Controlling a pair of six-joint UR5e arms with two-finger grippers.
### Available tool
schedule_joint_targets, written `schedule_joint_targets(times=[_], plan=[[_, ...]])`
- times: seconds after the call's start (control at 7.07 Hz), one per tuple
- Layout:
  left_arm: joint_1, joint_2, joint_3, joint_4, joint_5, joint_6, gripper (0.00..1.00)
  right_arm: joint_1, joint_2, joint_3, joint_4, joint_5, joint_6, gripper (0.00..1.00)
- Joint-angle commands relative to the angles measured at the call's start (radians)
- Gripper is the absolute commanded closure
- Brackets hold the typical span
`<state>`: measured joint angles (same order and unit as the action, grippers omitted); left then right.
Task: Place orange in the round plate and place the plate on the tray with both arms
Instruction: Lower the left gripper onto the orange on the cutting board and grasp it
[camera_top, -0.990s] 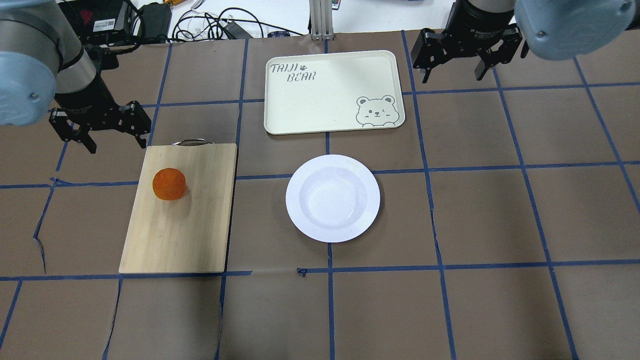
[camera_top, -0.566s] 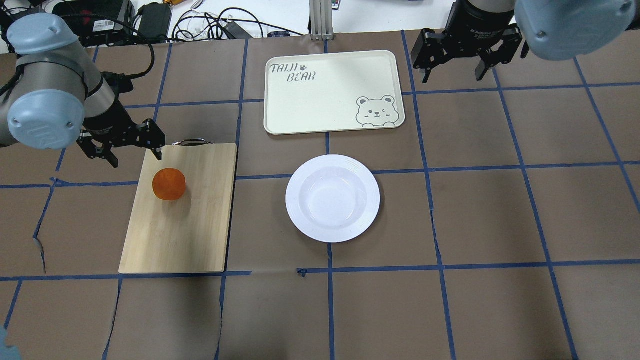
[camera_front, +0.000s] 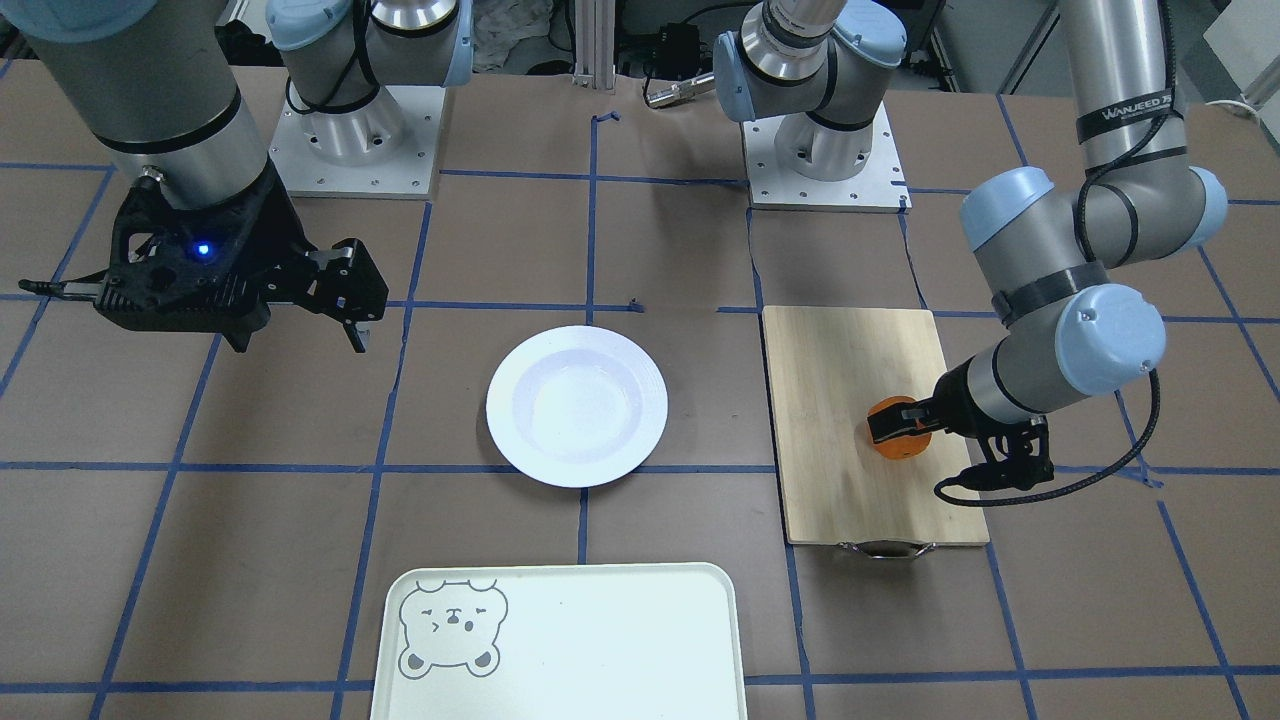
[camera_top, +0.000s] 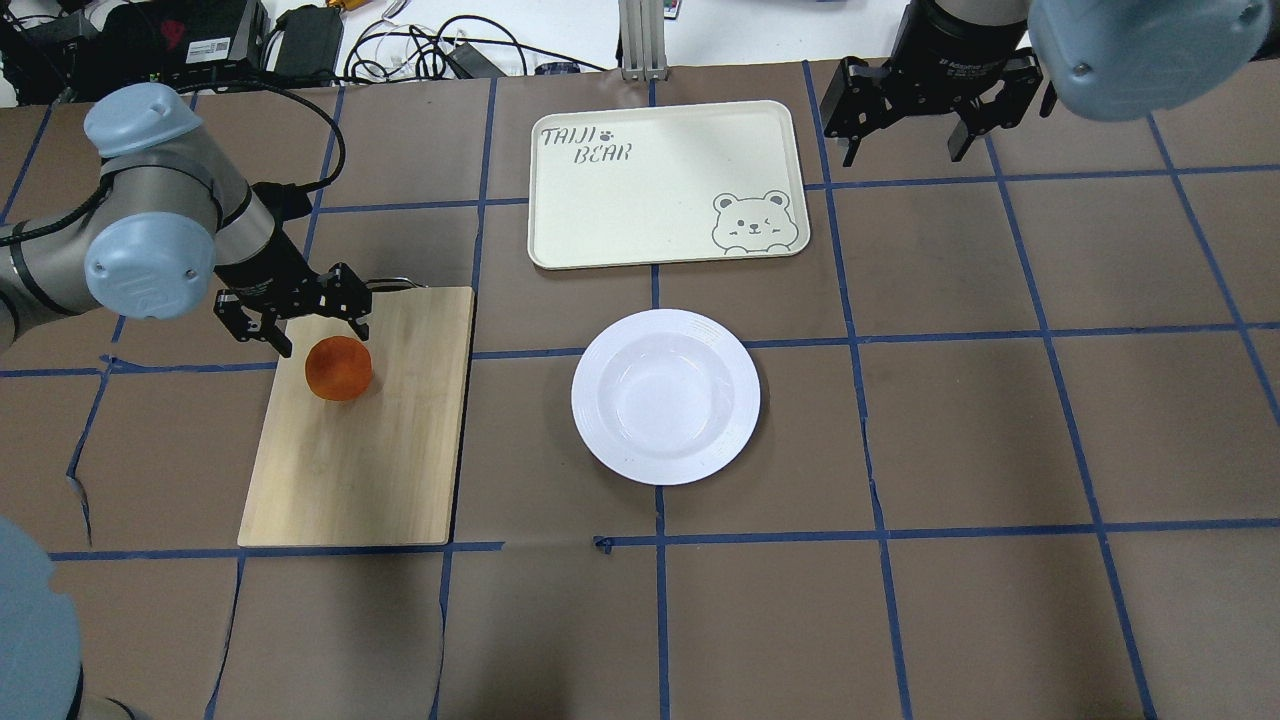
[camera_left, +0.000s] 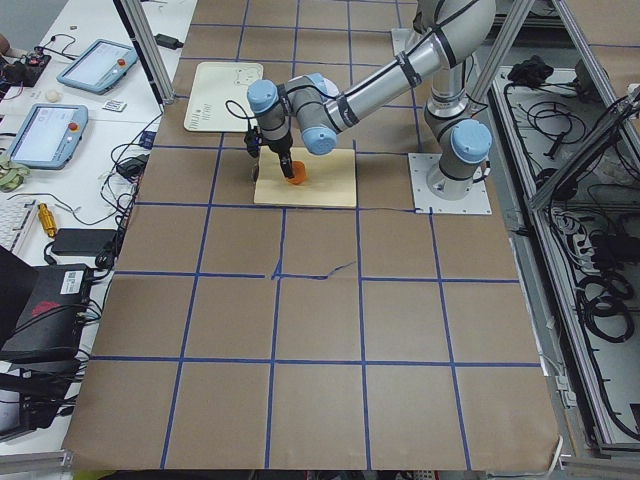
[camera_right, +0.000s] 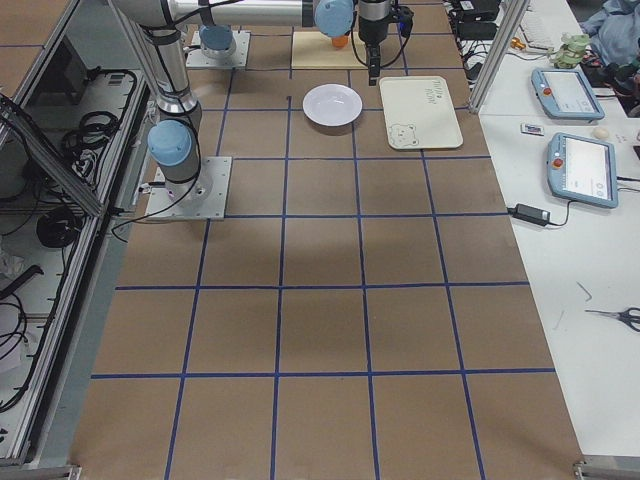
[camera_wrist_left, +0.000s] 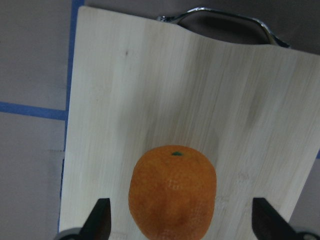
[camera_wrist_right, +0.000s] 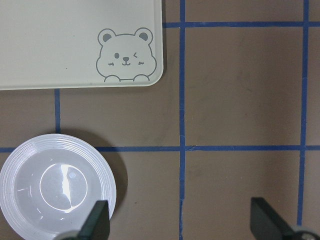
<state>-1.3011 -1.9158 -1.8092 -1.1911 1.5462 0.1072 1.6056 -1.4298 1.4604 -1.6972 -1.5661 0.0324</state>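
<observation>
Left gripper (camera_top: 322, 338): jaws spread wide, nothing held. Right gripper (camera_top: 905, 155): jaws apart, hung near tray (camera_top: 640, 200) corner.

Risk, as judged: orange (camera_top: 339, 370) is bracketed off-centre in wrist view. If closed so, one finger is likely met first, and fruit rolled across board (camera_top: 380, 470).

Orange is located just under left gripper, untouched. Plate (camera_top: 665, 396) is well apart.

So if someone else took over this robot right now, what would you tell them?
Left gripper: open, fingers either side of the orange, not closed on it.
Right gripper: open, empty, raised beside the tray.
Positions: the orange sits on the cutting board; the round plate lies empty on the table; the tray is empty.
Done: nothing placed yet.
Left to do: grasp the orange, put it in the plate, move the plate onto the tray with both arms.
</observation>
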Motion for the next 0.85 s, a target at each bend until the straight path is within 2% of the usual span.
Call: schedule_joint_targets(times=[0.0, 0.14, 0.28, 0.42, 0.71], plan=[[0.000, -0.038, -0.004, 0.011, -0.006, 0.012, 0.02, -0.001, 0.000, 0.000, 0.001, 0.000, 0.000, 0.00], [0.000, -0.042, -0.004, 0.010, -0.002, 0.015, 0.49, -0.001, 0.000, 0.002, 0.001, 0.000, 0.000, 0.00], [-0.003, -0.039, -0.002, 0.011, 0.002, -0.007, 0.91, -0.001, 0.000, 0.002, 0.001, 0.000, 0.000, 0.00], [-0.003, -0.032, 0.001, 0.011, 0.003, -0.006, 1.00, -0.001, 0.000, 0.002, 0.002, 0.000, 0.000, 0.00], [-0.023, 0.000, 0.049, 0.002, -0.037, -0.067, 1.00, -0.001, 0.000, 0.002, 0.002, 0.000, 0.000, 0.00]])
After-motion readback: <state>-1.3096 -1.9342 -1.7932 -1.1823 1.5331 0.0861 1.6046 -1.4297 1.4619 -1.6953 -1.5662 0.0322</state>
